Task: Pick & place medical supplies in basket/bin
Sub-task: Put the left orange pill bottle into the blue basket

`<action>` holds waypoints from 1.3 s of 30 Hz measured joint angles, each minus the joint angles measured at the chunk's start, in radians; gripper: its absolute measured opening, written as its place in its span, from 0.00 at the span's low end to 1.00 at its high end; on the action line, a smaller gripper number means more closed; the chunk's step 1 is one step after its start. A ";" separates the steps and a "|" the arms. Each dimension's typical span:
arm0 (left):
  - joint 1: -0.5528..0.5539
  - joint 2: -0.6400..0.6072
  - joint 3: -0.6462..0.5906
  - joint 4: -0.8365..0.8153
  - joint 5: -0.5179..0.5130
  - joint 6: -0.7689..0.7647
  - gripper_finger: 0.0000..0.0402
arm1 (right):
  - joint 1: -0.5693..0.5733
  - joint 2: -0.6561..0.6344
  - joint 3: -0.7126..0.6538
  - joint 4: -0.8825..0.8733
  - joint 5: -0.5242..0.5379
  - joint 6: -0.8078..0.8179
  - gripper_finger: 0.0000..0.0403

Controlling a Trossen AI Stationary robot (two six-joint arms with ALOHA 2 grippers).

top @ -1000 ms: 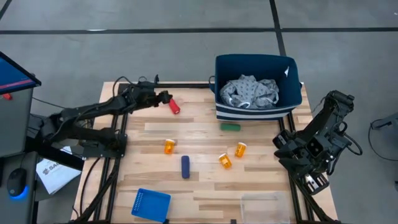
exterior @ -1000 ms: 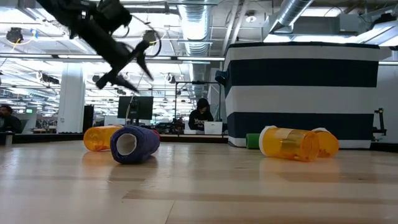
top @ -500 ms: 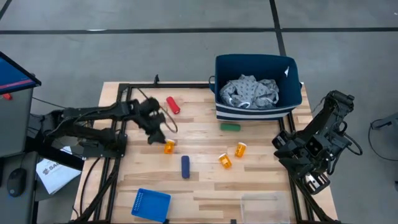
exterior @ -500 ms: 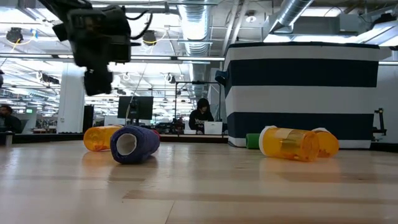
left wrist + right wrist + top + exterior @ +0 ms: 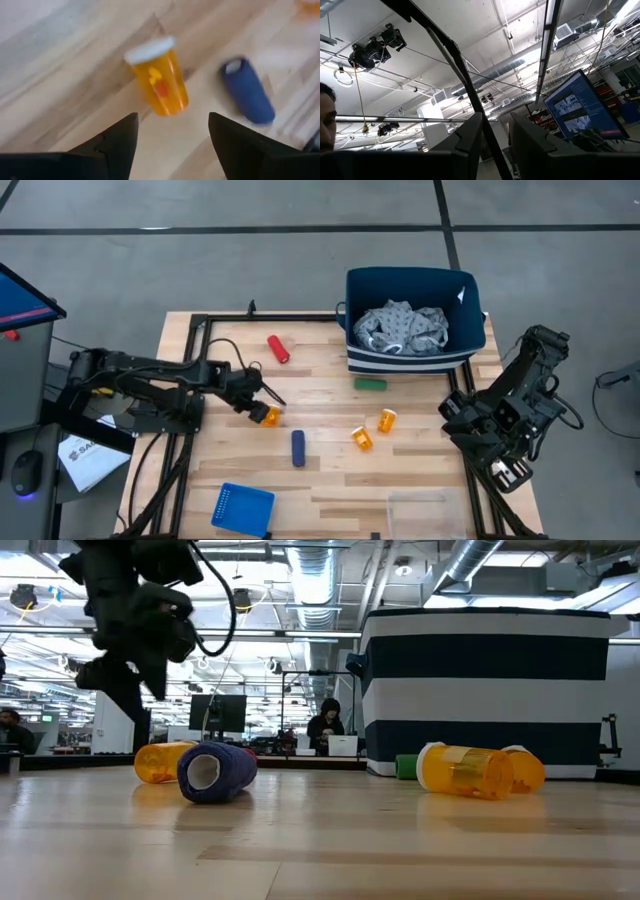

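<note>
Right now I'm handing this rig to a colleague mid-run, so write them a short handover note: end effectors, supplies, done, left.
Left end effector: open, empty, lined up on the nearest orange pill bottle at table centre-left.
Right end effector: parked above the table's right side, pointing up at the ceiling, empty.
Done: grey cloth is in the navy bin.
Left on the table: red cylinder, green cylinder by the bin, dark blue cylinder, two more orange bottles.
Blue basket and clear tray at the near edge.

Three pill bottles (image 5: 271,416) — three cylinders (image 5: 298,448)
</note>
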 joint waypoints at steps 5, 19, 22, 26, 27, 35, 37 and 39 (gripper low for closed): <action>0.000 0.066 0.000 0.049 -0.018 -0.030 0.61 | 0.002 0.000 0.000 -0.007 0.000 0.000 0.24; 0.008 0.271 0.000 0.202 -0.027 -0.063 0.63 | 0.053 0.000 0.000 0.001 0.031 0.000 0.24; 0.002 0.283 0.000 0.220 -0.027 -0.072 0.63 | 0.060 0.000 0.000 0.001 0.049 0.000 0.24; 0.001 0.286 -0.006 0.216 -0.043 -0.082 0.61 | 0.060 0.000 0.000 0.001 0.049 -0.001 0.24; 0.001 0.286 -0.010 0.216 -0.044 -0.083 0.60 | 0.060 0.000 0.000 0.001 0.049 -0.001 0.24; 0.002 0.283 -0.031 0.264 -0.043 -0.084 0.47 | 0.071 0.000 0.000 -0.002 0.049 -0.001 0.24; 0.002 0.278 -0.031 0.281 -0.037 -0.084 0.45 | 0.072 0.000 0.000 -0.002 0.048 -0.001 0.24; 0.002 0.268 -0.031 0.279 -0.021 -0.066 0.44 | 0.072 0.000 0.000 -0.001 0.049 -0.001 0.24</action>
